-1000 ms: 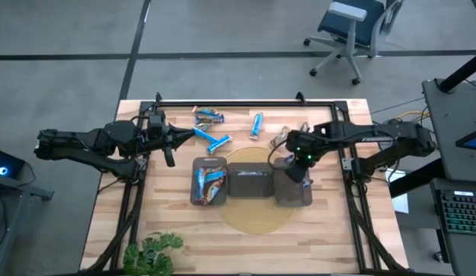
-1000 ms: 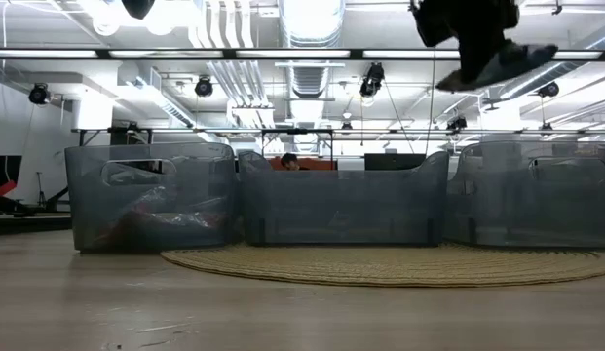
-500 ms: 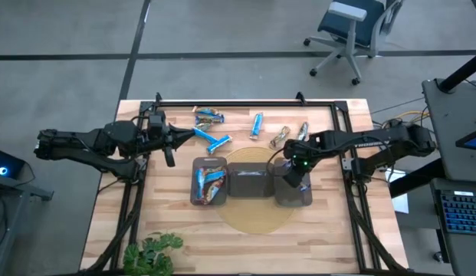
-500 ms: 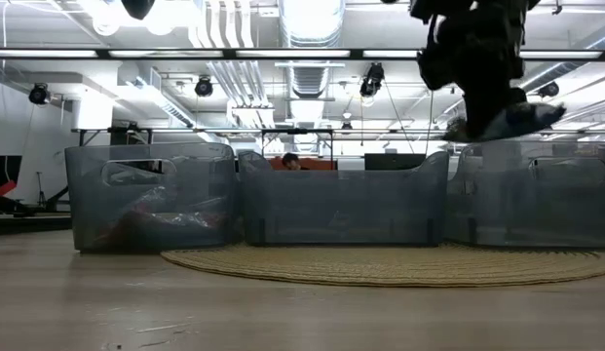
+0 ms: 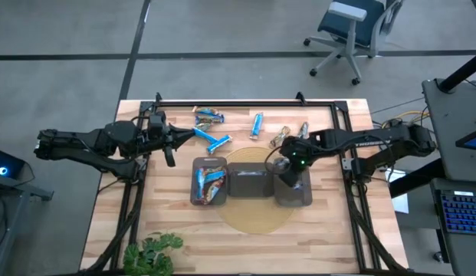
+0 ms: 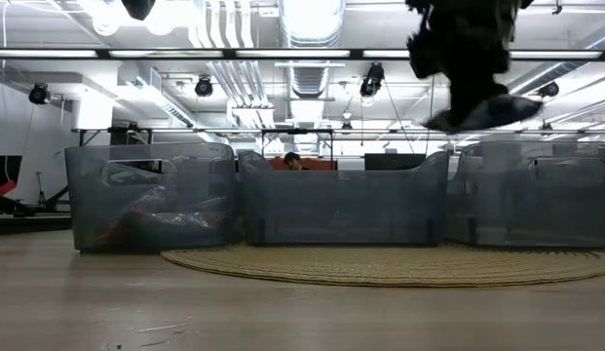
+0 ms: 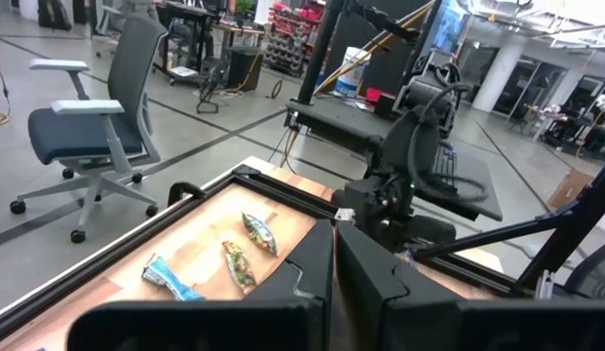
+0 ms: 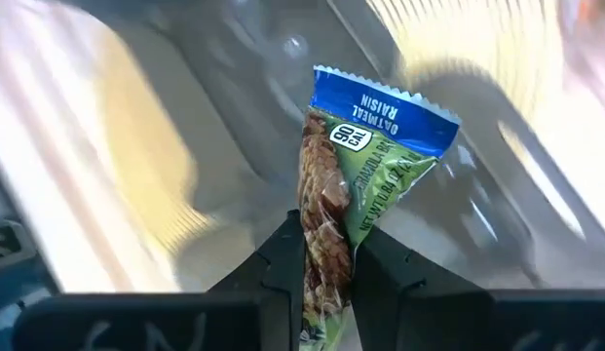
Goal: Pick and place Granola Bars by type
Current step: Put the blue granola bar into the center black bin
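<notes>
Carrying: the right gripper [image 8: 326,255] is clamped on one granola bar [image 8: 365,175], its fingers narrowly parted by the wrapper's lower end.
Position: in the high view's centre right, the right gripper [image 5: 293,162] hangs over the inner edge of the right tray [image 5: 302,196], near the gap to the middle tray [image 5: 249,182].
Step in hand: judged as lowering the bar into the middle tray for release.
Doing it well: centre the bar over the tray's open floor, clear of the shared wall, then descend below the rim before opening, so the light wrapper does not catch on the edge or slip out sideways.
Risk: the bar is pinched by one end only and stands free above the fingers, so it may swing or tip on release.
Bar's look: crinkled shiny wrapper, blue band at the free end reading "Oatmeal Raisin", green body, photo of a brown oat bar along one side.
Other bars: blue ones [image 5: 218,142] and a few mixed ones [image 5: 280,138] lie loose across the desk [image 5: 329,230] in the upper centre; the left tray [image 5: 208,185] holds several.
Left gripper [image 5: 169,157]: fully closed and empty, waiting at the left of the desk.
</notes>
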You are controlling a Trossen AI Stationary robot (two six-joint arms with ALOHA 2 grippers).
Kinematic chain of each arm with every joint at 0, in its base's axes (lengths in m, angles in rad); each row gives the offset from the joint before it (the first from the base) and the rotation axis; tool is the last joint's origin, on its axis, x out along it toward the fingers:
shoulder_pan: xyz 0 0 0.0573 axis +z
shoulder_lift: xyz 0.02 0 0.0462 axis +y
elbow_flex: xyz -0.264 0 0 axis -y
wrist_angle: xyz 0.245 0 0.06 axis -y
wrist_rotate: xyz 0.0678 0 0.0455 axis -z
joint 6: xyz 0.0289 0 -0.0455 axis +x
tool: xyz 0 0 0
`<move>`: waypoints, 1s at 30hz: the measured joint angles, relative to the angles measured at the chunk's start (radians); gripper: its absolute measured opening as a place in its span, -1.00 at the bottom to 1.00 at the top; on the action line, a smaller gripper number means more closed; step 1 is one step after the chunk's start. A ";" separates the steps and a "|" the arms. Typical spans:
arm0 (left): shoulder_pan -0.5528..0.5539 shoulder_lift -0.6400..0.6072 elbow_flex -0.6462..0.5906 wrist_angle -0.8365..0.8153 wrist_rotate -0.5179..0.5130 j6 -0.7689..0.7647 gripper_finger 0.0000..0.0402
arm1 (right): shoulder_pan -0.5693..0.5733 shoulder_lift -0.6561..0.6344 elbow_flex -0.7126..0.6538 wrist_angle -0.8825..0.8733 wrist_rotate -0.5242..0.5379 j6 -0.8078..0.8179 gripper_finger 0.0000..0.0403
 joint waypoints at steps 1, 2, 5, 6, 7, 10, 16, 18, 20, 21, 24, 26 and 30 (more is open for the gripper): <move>0.000 0.000 -0.001 0.003 0.000 0.000 -1.00 | 0.000 0.000 0.008 0.034 0.000 -0.011 -0.73; 0.000 0.000 -0.001 0.002 0.000 0.000 -1.00 | 0.000 0.000 0.015 0.065 0.000 -0.029 -0.73; 0.000 0.000 -0.001 0.003 0.000 0.000 -1.00 | 0.000 0.003 0.034 0.165 0.000 -0.103 -0.73; 0.000 0.000 -0.001 0.003 0.000 0.000 -1.00 | 0.000 0.006 0.043 0.195 0.000 -0.123 -0.73; 0.000 0.000 -0.001 0.002 0.000 0.000 -1.00 | 0.000 0.007 0.049 0.220 0.000 -0.145 -0.73; 0.000 0.000 -0.002 0.003 0.000 0.000 -1.00 | 0.000 0.008 0.049 0.299 0.000 -0.210 -0.73; 0.000 0.000 -0.002 0.003 0.000 0.000 -1.00 | 0.000 0.024 0.040 0.374 0.004 -0.244 -0.73; 0.000 0.000 -0.002 0.003 0.000 0.001 -1.00 | 0.000 0.049 0.038 0.375 0.005 -0.243 -0.73; 0.000 0.000 -0.002 0.005 0.000 0.001 -1.00 | 0.000 0.080 0.038 0.398 0.003 -0.243 -0.73; 0.000 0.000 -0.002 0.005 0.000 0.001 -1.00 | 0.000 0.100 0.039 0.405 0.002 -0.244 -0.73; 0.000 0.000 -0.002 0.006 0.000 0.002 -1.00 | 0.000 0.169 0.056 0.416 -0.005 -0.270 -0.73; 0.000 0.000 -0.002 0.011 0.000 0.002 -1.00 | 0.000 0.219 0.076 0.410 -0.030 -0.305 -0.73; 0.000 0.000 -0.002 0.010 0.000 0.002 -1.00 | 0.000 0.328 0.150 0.411 -0.096 -0.374 -0.73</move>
